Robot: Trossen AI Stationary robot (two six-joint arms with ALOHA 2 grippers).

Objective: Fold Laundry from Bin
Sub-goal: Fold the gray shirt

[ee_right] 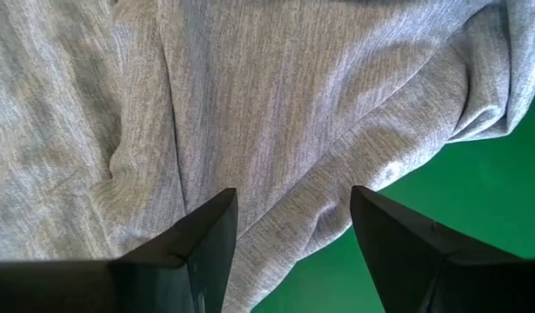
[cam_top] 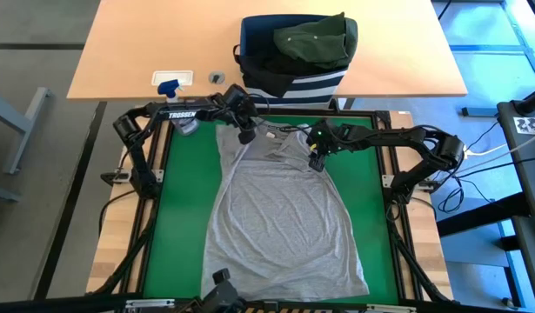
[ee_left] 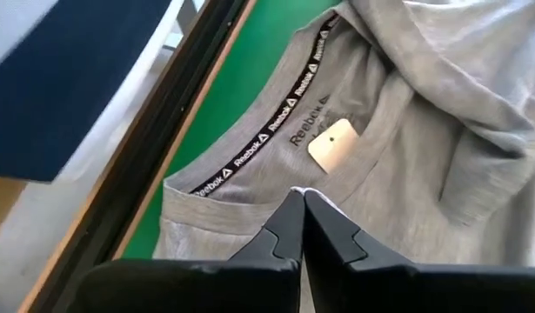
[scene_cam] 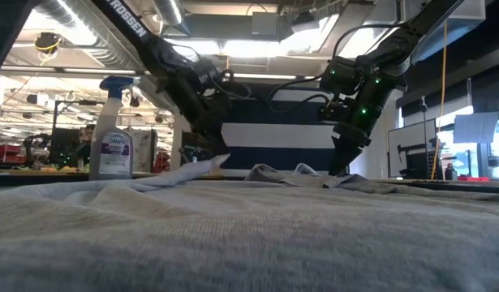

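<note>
High view shows the light grey shirt (cam_top: 280,217) spread flat on the green mat (cam_top: 184,200), collar toward the far edge, where the left claw (cam_top: 246,136) has its fingers pressed together, pinching a fold of grey cloth by the collar. Right claw (cam_top: 317,162) hovers at the shirt's other shoulder with fingers apart, holding nothing. Beyond the mat, the bin (cam_top: 295,83) stands on the bench (cam_top: 145,52) with the dark olive green garment (cam_top: 317,42) on top.

Green mat (cam_top: 182,217), grey shirt (cam_top: 280,217) flat on it (collar toward bin (cam_top: 293,85))
</note>
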